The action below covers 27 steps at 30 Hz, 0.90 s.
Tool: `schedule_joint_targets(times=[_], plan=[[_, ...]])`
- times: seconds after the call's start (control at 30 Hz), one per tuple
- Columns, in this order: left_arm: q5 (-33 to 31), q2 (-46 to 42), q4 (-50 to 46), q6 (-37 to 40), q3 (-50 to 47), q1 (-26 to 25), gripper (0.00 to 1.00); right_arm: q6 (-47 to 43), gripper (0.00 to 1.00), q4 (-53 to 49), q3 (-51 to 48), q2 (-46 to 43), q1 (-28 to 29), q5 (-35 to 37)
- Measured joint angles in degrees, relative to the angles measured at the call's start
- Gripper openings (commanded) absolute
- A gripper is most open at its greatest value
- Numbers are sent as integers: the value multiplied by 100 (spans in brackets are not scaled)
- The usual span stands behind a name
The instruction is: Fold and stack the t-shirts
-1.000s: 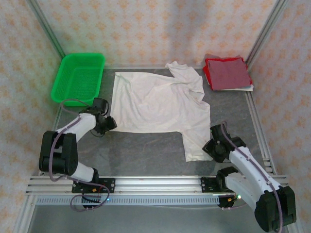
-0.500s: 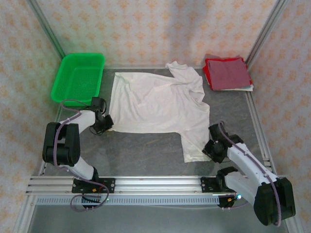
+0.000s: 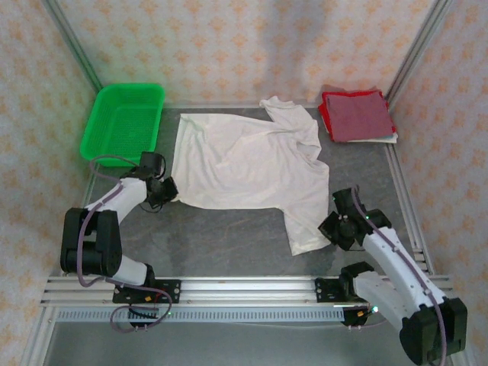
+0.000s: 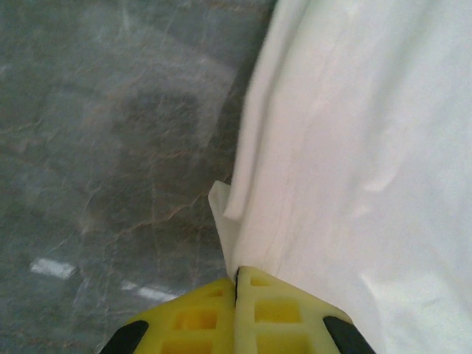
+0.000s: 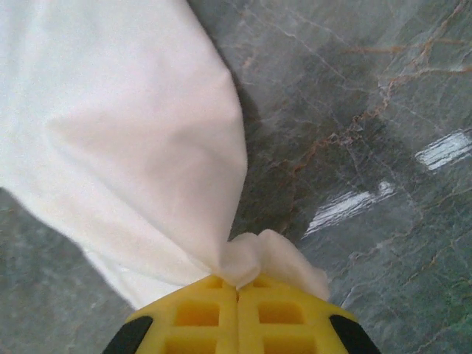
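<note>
lifting evenly matters now: your left gripper (image 4: 236, 276) is clamped shut on the edge of the white shirt (image 3: 244, 164), your right gripper (image 5: 237, 284) shut on a bunched bit, cloth spreading ahead of both. raise them together so neither pinch slips.

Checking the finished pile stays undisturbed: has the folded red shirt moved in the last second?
No. The red shirt lies in the same far right corner of the table, beside the frame post, as before.
</note>
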Motion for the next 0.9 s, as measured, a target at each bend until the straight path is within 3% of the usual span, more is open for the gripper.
schedule_joint_targets(times=[0.53, 0.73, 0.9], plan=[[-46, -1416, -632, -192, -527, 87, 0, 190, 0, -249, 490, -774, -109, -136], [-46, -1912, -772, -271, -553, 87, 0, 122, 0, -160, 1054, -629, -114, -129], [-90, -1598, -901, -227, -334, 120, 0, -17, 0, 201, 1460, -74, -223, -129]])
